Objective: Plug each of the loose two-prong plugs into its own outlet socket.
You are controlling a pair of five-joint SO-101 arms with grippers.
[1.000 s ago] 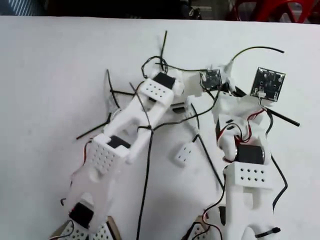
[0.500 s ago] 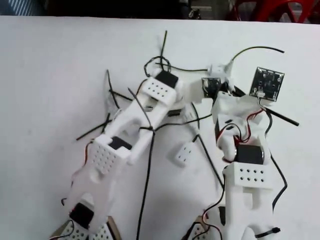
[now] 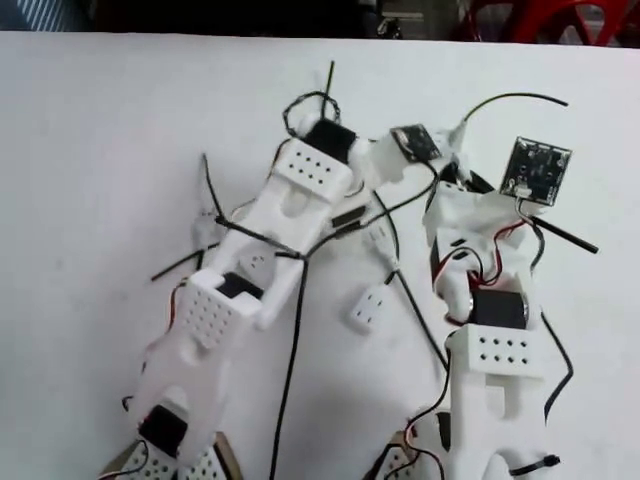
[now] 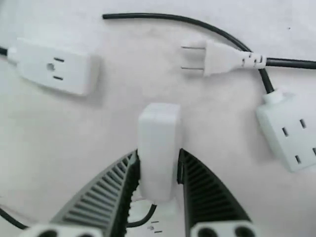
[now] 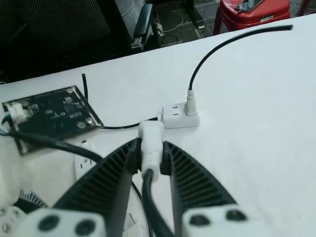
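Seen from above, a white table (image 3: 90, 150) carries both my arms. A wide stretch of white lies between my left arm (image 3: 300, 200) and the table's left edge. A narrower strip runs along the far edge, and a red stool (image 5: 252, 10) stands beyond it. Black cords (image 3: 292, 340) loop across the middle of the table, and one drapes over my left arm.

My left arm lies on a slant from the near left corner toward the far middle, stretched long and low. My left claw (image 4: 157, 157) is closed around an upright white block (image 4: 158, 126), with both dark fingers (image 4: 111, 192) pressed to its sides. Past the block, a loose plug (image 4: 215, 58) lies on the table with its prongs bare, in no outlet. A socket (image 4: 52, 71) lies well apart to one side, and a second socket (image 4: 291, 131) sits just beside that plug's cord.

My right arm (image 3: 495, 350) stands up from the near edge, right of centre. It is folded more steeply, with its wrist near my left wrist. My right claw (image 5: 149, 148) is clamped on a white plug (image 5: 149, 132), whose black cord runs down between the fingers. Just past it, near the far edge, sits a third socket (image 5: 174, 116) with a cord end (image 5: 190, 104) standing in it. A socket block (image 3: 370, 305) lies between my two arms at the table's middle.
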